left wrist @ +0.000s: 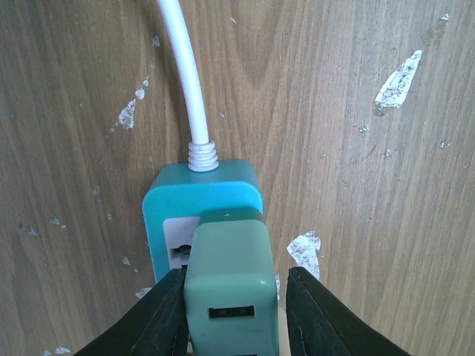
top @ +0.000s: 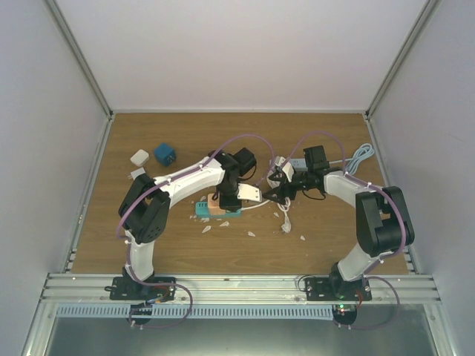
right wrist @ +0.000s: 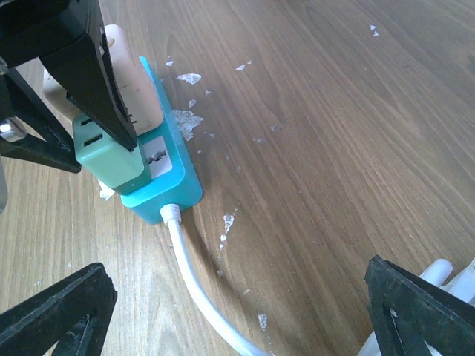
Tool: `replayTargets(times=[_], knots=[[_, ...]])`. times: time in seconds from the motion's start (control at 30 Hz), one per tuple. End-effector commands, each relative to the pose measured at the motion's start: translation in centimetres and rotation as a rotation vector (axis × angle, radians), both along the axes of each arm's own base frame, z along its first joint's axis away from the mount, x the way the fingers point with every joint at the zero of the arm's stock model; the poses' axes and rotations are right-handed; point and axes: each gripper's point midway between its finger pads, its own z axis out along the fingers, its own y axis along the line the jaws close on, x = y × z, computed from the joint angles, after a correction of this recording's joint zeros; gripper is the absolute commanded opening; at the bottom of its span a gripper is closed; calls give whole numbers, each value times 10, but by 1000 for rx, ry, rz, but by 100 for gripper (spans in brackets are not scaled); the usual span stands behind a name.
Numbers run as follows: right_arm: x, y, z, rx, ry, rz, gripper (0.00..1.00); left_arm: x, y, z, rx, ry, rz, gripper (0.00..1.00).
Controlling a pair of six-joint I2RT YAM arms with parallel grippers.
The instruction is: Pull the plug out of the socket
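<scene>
A green plug (left wrist: 230,274) sits in a teal socket strip (left wrist: 200,193), and a white cable (left wrist: 185,74) leaves the strip's end. My left gripper (left wrist: 236,311) straddles the plug. Its left finger (left wrist: 156,319) touches the plug's side, while a narrow gap shows at the right finger (left wrist: 319,319). From the right wrist, the plug (right wrist: 104,159) stands upright in the strip (right wrist: 174,185) between the left arm's black fingers (right wrist: 96,74). My right gripper (right wrist: 237,315) hangs wide open over the cable (right wrist: 193,282), holding nothing. From above, the strip (top: 202,211) lies mid-table under the left gripper (top: 226,200).
A beige plug (right wrist: 130,67) stands in the strip beside the green one. A blue cube (top: 165,154) and a white adapter (top: 139,157) lie at the back left. A white power strip (top: 293,163) and a coiled pale cable (top: 361,156) lie at the back right.
</scene>
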Motion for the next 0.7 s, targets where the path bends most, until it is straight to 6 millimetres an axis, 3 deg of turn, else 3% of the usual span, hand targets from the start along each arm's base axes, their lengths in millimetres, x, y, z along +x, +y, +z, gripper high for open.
replayTargets(times=[0.0, 0.13, 0.67], knots=[[8, -2, 4, 7, -16, -18, 94, -2, -2, 3, 1, 14, 18, 35], [9, -2, 3, 4, -14, -29, 94, 0, -5, 10, -19, 1, 36, 30], [14, 0, -8, 13, 34, -44, 95, 1, -4, 43, -47, -39, 38, 25]])
